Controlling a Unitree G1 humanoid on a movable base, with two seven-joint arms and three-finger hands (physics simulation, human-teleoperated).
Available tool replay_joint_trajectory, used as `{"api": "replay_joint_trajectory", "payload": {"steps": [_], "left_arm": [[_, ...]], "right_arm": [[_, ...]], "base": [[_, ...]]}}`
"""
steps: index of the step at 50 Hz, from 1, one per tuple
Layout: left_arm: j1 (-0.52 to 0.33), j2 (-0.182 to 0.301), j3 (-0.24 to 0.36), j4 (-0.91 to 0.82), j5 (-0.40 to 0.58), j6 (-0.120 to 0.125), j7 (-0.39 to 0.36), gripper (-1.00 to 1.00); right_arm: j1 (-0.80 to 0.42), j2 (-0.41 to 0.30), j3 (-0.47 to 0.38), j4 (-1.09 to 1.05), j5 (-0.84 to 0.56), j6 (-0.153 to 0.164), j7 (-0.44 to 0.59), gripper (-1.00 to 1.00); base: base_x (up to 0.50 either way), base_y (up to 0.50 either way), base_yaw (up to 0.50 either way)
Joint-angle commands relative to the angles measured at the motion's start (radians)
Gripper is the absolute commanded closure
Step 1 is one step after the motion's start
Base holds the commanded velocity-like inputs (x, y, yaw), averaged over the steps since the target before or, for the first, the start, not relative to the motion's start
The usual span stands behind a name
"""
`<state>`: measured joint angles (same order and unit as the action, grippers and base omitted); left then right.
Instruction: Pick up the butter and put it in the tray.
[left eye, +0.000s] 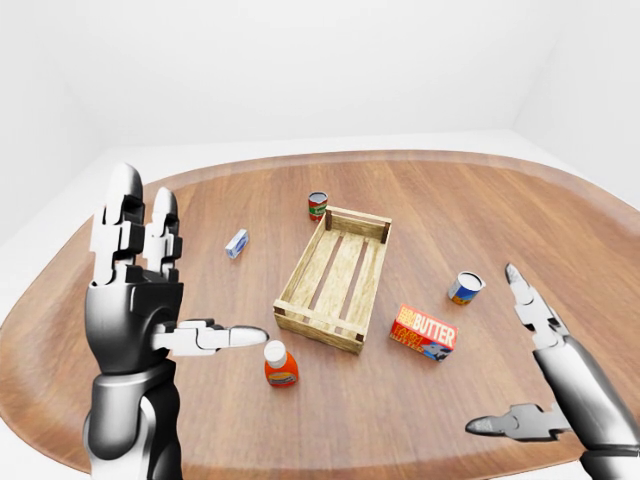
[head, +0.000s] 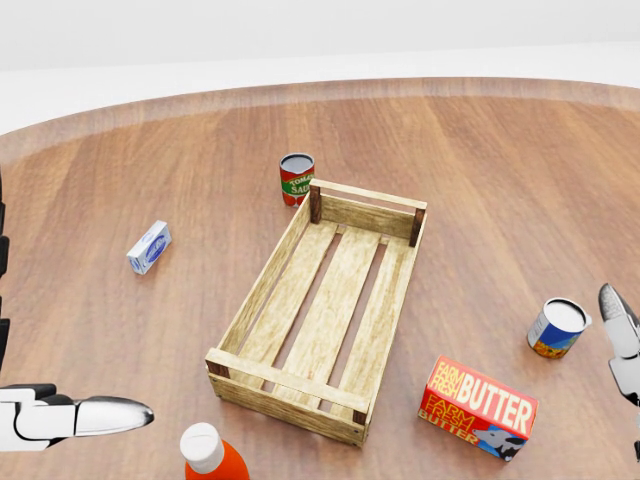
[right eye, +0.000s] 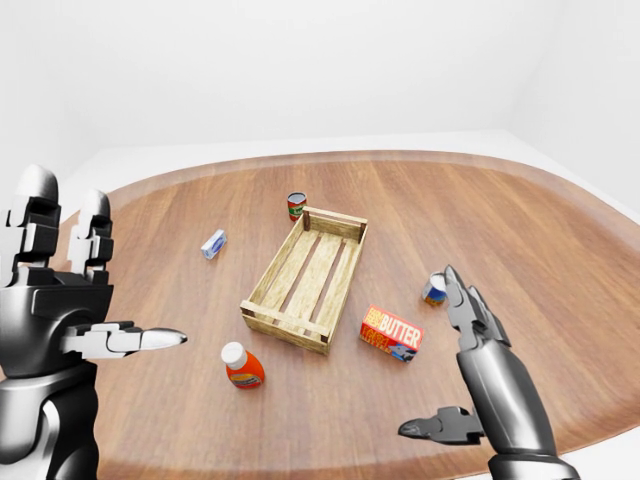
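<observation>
The butter is a red and orange box marked BUTTER, lying flat on the wooden table to the right of the tray's near corner. The tray is an empty wooden slatted crate in the middle of the table. My left hand is raised at the left of the left-eye view, fingers spread open, empty, well left of the tray. My right hand is open and empty at the lower right, just right of and below the butter, not touching it.
A tomato sauce can stands at the tray's top end. A small blue and white box lies to the tray's left. An orange bottle with a white cap stands below the tray. An open can stands right of the butter.
</observation>
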<state>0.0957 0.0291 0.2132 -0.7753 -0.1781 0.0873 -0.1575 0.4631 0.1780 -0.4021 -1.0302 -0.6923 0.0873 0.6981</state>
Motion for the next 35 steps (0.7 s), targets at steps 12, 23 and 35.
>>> {"api": "replay_joint_trajectory", "payload": {"steps": [12, 23, 35], "left_arm": [[-0.001, 0.001, 0.004, -0.009, -0.008, 0.000, 0.000, -1.00], [-0.003, 0.002, 0.006, -0.002, -0.009, 0.000, 0.000, -1.00], [-0.004, 0.002, 0.009, 0.003, -0.009, 0.000, 0.000, -1.00]], "right_arm": [[-0.040, 0.051, -0.249, 0.080, -0.106, 0.000, 0.000, -1.00], [-0.099, -0.024, -0.211, 0.141, -0.215, 0.000, 0.000, -1.00], [-0.170, -0.126, -0.143, 0.203, -0.313, 0.000, 0.000, -1.00]], "base": [[0.00, 0.00, 0.00], [0.00, 0.00, 0.00], [0.00, 0.00, 0.00]]}}
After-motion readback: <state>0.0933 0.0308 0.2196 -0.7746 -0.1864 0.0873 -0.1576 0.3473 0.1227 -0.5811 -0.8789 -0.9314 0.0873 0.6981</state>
